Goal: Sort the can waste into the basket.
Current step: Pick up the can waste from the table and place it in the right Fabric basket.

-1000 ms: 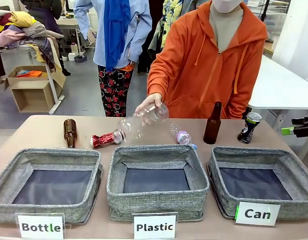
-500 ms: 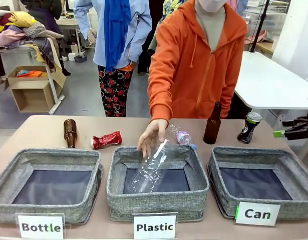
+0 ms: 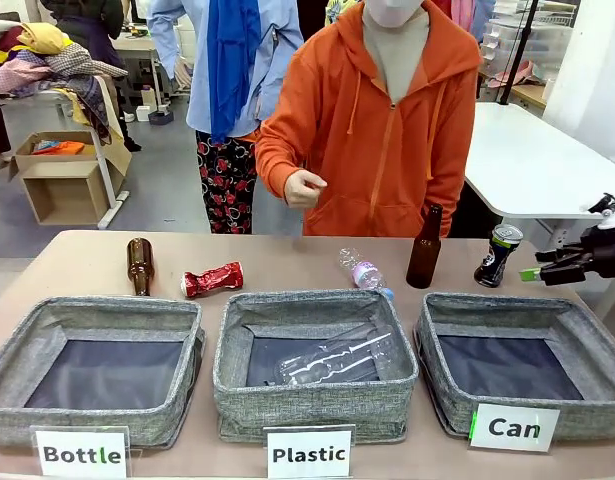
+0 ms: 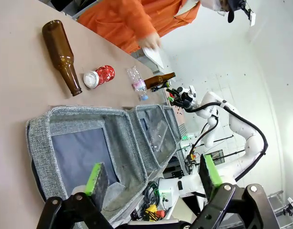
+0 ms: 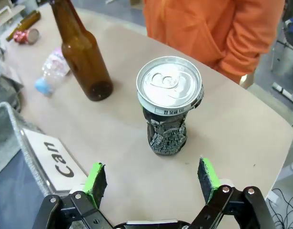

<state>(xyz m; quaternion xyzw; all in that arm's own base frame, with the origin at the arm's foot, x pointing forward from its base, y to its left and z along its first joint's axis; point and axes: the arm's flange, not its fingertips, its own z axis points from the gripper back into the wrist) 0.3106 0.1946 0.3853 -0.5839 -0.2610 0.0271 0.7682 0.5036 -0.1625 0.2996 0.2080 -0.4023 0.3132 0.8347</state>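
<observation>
Front view: dented dark blue metal can (image 3: 498,254) upright on tan tabletop (image 3: 77,260), behind far rim of grey woven basket labelled "Can" (image 3: 587,418). Right gripper (image 3: 535,270) just beside can, at picture right. Tall brown glass bottle (image 3: 424,247) upright near can's other side. Crushed shiny red can (image 3: 212,279) lying well apart, near lying brown bottle (image 3: 139,265).
Left wrist view: left gripper (image 4: 153,176) wide open, empty, over grey fabric bin (image 4: 79,114).
Right wrist view: right gripper wide open, holding nothing. Dark blue can just ahead, untouched. Tall bottle close beside it, small clear plastic bottle (image 5: 53,69) lying beyond.
</observation>
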